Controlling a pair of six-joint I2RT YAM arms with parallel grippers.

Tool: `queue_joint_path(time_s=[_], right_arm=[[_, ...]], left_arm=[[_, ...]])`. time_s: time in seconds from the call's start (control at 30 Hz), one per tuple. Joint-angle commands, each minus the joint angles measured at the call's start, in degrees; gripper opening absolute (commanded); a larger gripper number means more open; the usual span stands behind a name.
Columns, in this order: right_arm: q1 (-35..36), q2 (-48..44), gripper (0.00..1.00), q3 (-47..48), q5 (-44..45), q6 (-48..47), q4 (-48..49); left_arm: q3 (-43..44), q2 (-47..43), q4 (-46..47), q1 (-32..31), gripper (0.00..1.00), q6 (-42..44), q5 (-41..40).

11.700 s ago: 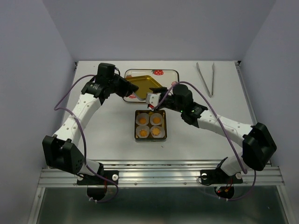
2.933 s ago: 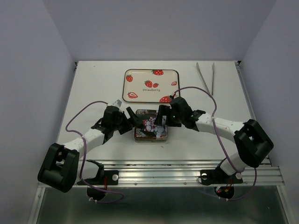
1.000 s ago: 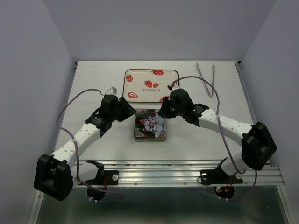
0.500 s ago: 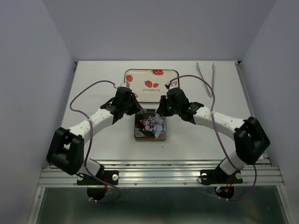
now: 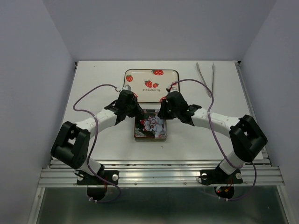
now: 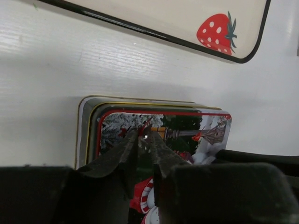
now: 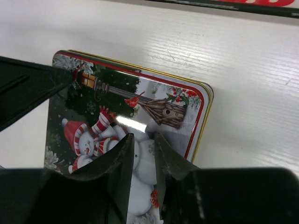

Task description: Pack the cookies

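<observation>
The cookies are hidden inside a closed square tin [image 5: 150, 126] whose lid shows a snowman picture. The lid sits flat on the tin in the left wrist view [image 6: 187, 125] and the right wrist view [image 7: 117, 100]. My left gripper [image 5: 138, 112] is shut with its tips down on the lid's far left part [image 6: 144, 135]. My right gripper [image 5: 161, 113] is shut with its tips over the snowman near the lid's far right part [image 7: 144, 136]. Neither gripper holds anything.
A cream tray with printed strawberries [image 5: 140, 76] lies just behind the tin, and its black rim shows in the left wrist view [image 6: 154, 33]. Metal tweezers [image 5: 206, 77] lie at the far right. The table's near edge is a metal rail [image 5: 159, 172].
The tin, open with cookies in paper cups at first, now has its lid on. In the last second my left gripper came down onto the tin's far left corner.
</observation>
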Motion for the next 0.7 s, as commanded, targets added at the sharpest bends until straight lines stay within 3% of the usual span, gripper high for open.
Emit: queue_joint_path(time_s=[0.0,0.03,0.07,0.1,0.17,0.2,0.33,0.5,0.67], right_arm=[[0.5,-8.8,0.39,2.6,6.6,-2.2,-0.6],[0.5,-10.2,0.41,3.2,7.8,-2.2,-0.8],[0.5,-11.8,0.44,3.6,8.9,-2.3,-1.0],[0.5,-15.0,0.61,4.0,10.8,-2.6,-1.2],[0.5,-18.6,0.93,3.7,13.4,-2.6,-1.6],[0.5,-22.5,1.00,3.2,16.2,-2.9,-1.7],[0.5,-30.7,1.00,-0.7,23.4,-3.5,-3.7],[0.5,-41.6,1.00,-5.1,33.8,0.0,-13.5],[0.5,-49.3,1.00,-11.6,34.6,0.5,-14.7]], left_arm=[[3.9,-8.6,-9.9,-1.4,0.44,2.4,-6.3],[5.4,-10.3,-11.3,-1.6,0.44,3.0,-7.7],[8.8,-12.2,-12.5,-2.0,0.59,3.4,-9.0],[10.4,-16.1,-13.8,-2.1,0.68,3.9,-12.0],[13.7,-20.1,-16.9,-2.1,0.96,4.5,-15.6],[14.8,-23.6,-18.4,-2.1,0.99,4.5,-17.1],[19.1,-31.1,-31.9,-2.1,0.99,3.6,-26.2],[15.1,-42.2,-44.1,-2.1,0.99,-4.1,-40.8],[4.2,-50.7,-42.4,-2.1,0.99,-8.0,-41.2]])
